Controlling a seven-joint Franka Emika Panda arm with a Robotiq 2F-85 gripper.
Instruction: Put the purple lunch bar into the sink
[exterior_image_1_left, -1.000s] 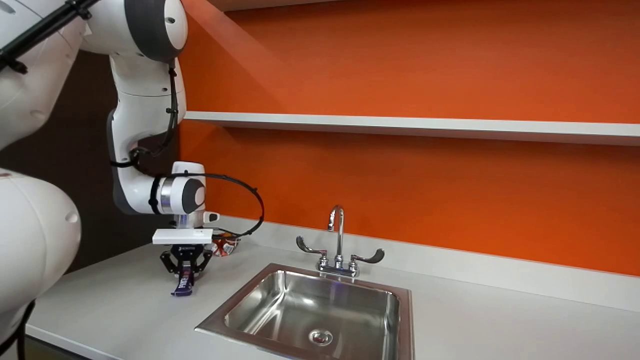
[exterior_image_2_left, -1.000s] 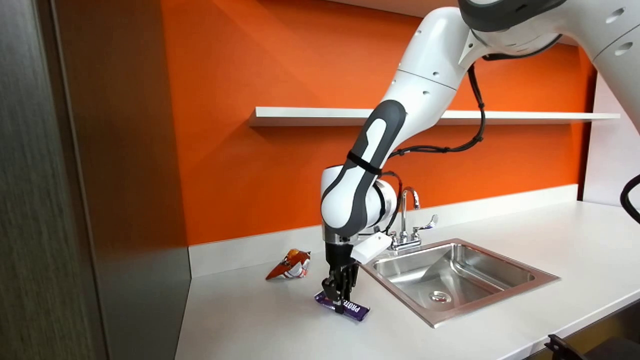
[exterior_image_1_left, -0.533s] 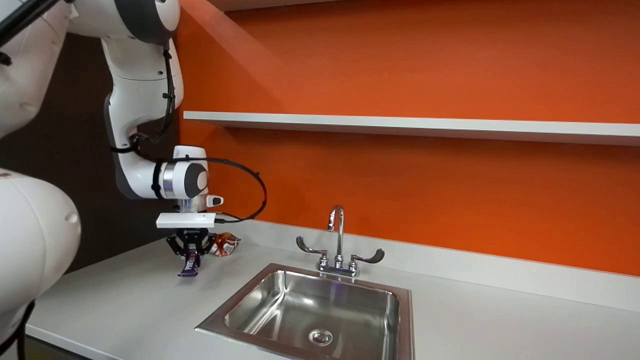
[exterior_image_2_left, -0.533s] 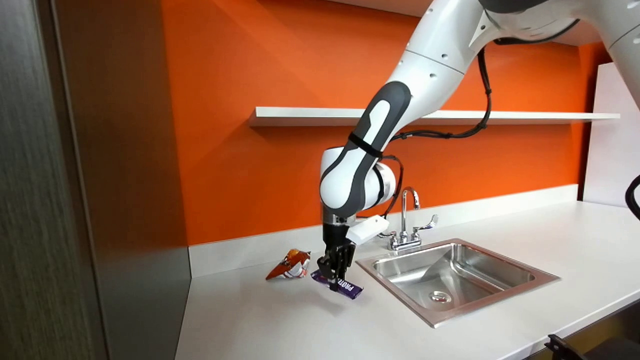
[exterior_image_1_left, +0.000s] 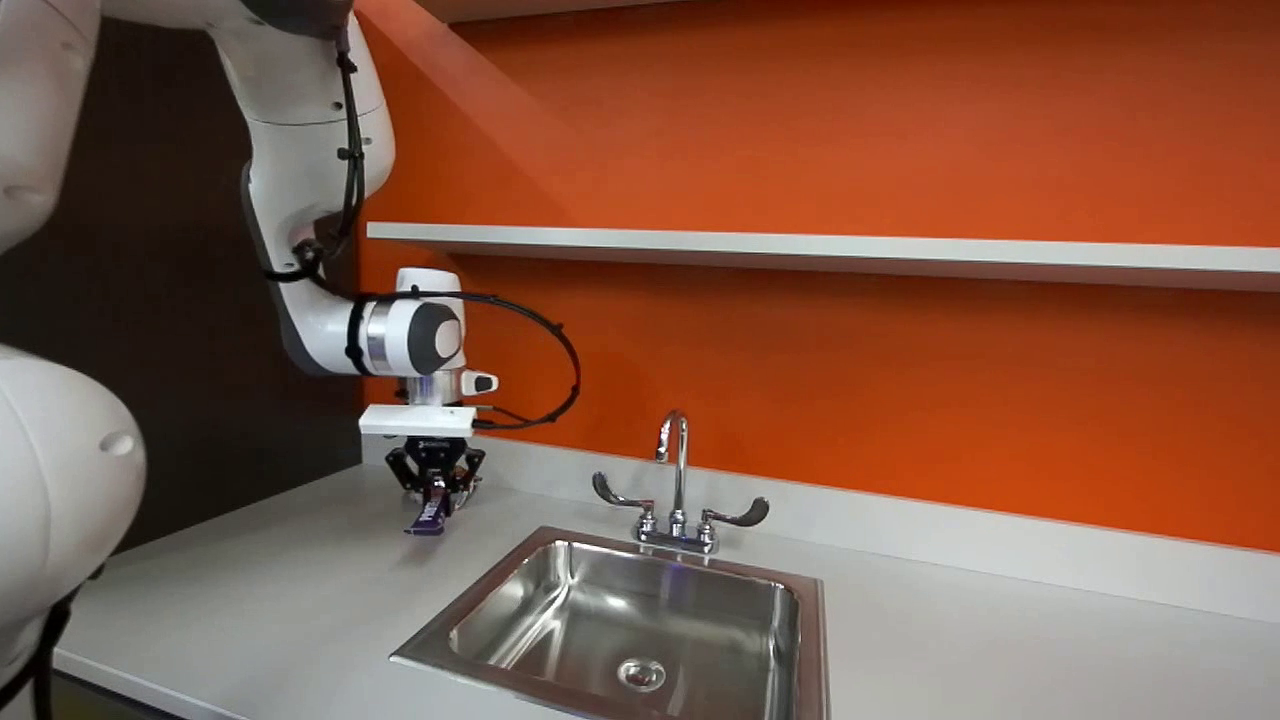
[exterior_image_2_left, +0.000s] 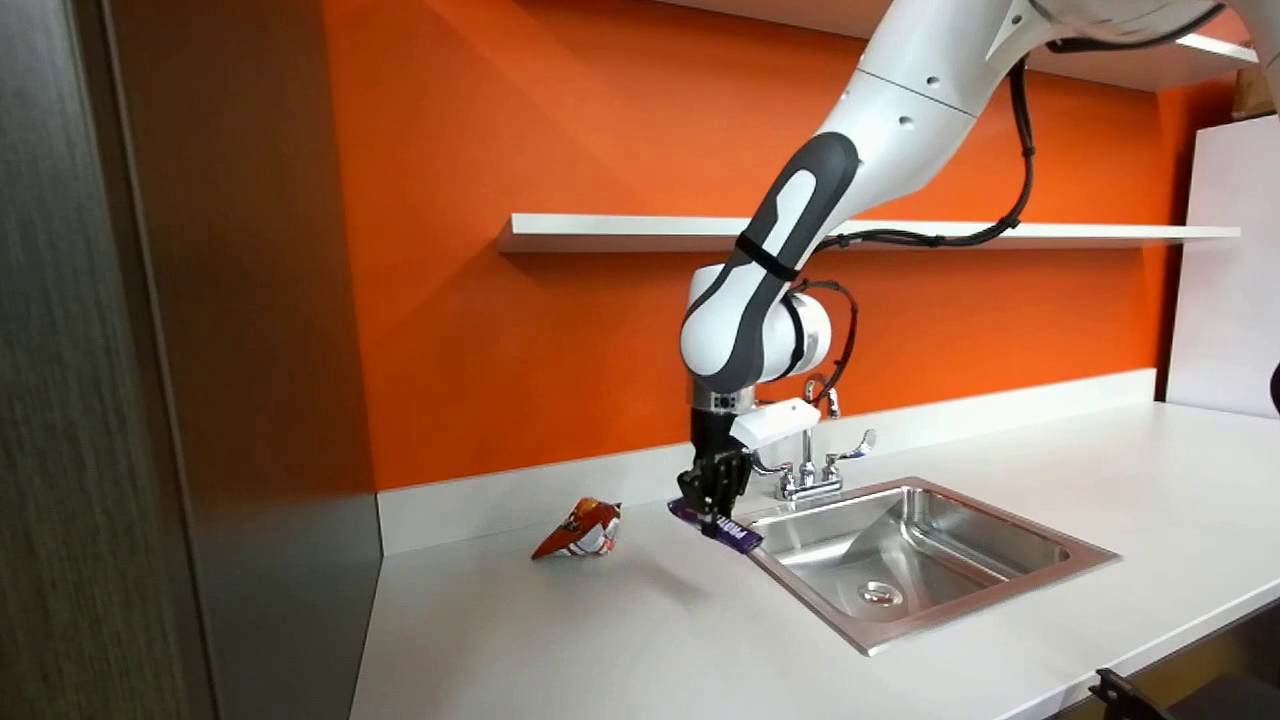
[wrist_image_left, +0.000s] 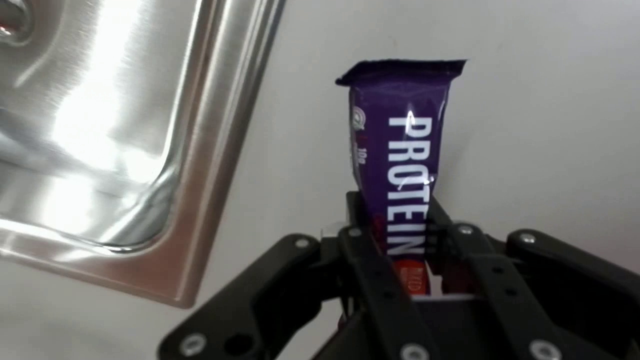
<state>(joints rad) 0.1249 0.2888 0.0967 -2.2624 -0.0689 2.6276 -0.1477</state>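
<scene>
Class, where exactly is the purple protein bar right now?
In the wrist view, the purple protein bar is held in the gripper, above the light grey countertop and to the picture's right of the sink.

1. Beside the silver sink (wrist_image_left: 207, 165), the purple, part-red lunch bar (wrist_image_left: 400, 160) is lettered in white.
2. The tool (wrist_image_left: 395, 212) is coloured black.
3. The wall (exterior_image_1_left: 820, 365) behind the sink is coloured orange, the worktop (exterior_image_2_left: 560, 630) around it pale grey.

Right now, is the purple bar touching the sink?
Apart. The wrist view shows a strip of countertop separating the purple bar from the sink.
</scene>
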